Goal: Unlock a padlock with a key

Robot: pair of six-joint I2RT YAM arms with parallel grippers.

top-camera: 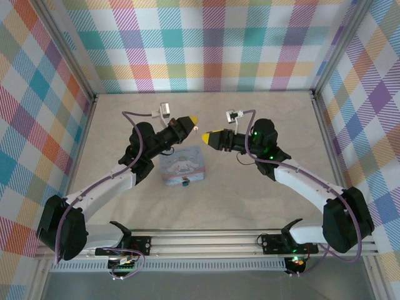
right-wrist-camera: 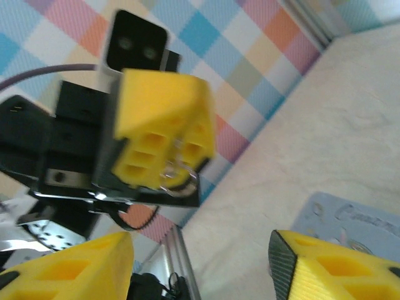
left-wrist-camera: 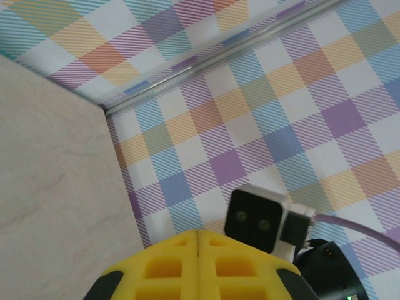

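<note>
A tiny dark-blue padlock (top-camera: 185, 183) sits at the near edge of the pale blue tin (top-camera: 181, 164), below both grippers. My left gripper (top-camera: 194, 119) hangs above the tin's far side, its yellow fingers pressed together (left-wrist-camera: 199, 232). In the right wrist view a thin, blurred metal piece, the key (right-wrist-camera: 178, 177), pokes from the seam of those fingers (right-wrist-camera: 164, 125). My right gripper (top-camera: 205, 134) faces the left one, tip to tip and a short gap apart. It is open (right-wrist-camera: 201, 245), with nothing between its fingers.
The tin (right-wrist-camera: 350, 215) lies mid-table, under the left gripper. Plaid walls with metal rails (top-camera: 203, 92) close the back and sides. The right wrist's camera block (left-wrist-camera: 257, 219) sits close in front of the left fingertips. Bare table lies around the tin.
</note>
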